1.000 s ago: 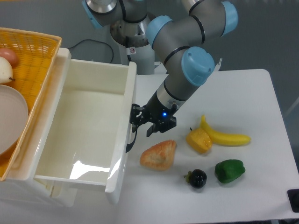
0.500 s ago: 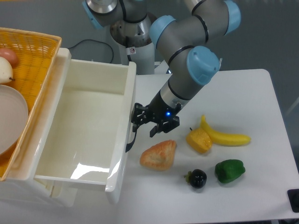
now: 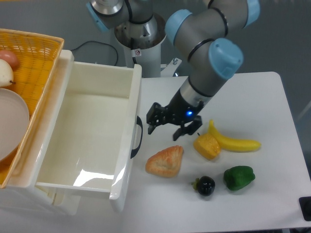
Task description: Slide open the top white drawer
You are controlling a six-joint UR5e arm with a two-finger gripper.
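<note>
We see the top drawer [image 3: 92, 131] pulled fully out, its handle [image 3: 138, 137] just left of our gripper [image 3: 165, 127], whose fingers are spread and empty. The opening looks done; next we should only back clear.

Clearances around the pulled-out top white drawer [image 3: 92, 131]. The gripper [image 3: 165, 125] hangs just right of the drawer front, its fingers [image 3: 152, 122] apart and separated from the curved black handle [image 3: 137, 141] by a narrow strip of bare counter [image 3: 252, 102]. Below it, the croissant [image 3: 165, 161] lies near the drawer front and narrows that strip; the yellow pepper [image 3: 207, 146] and banana [image 3: 234, 141] sit just right of the gripper. The black fruit [image 3: 205, 186] and green pepper [image 3: 239, 177] stand toward the front edge. The yellow wicker basket [image 3: 34, 58] borders the drawer's left side. The arm's base column [image 3: 143, 46] rises behind.
</note>
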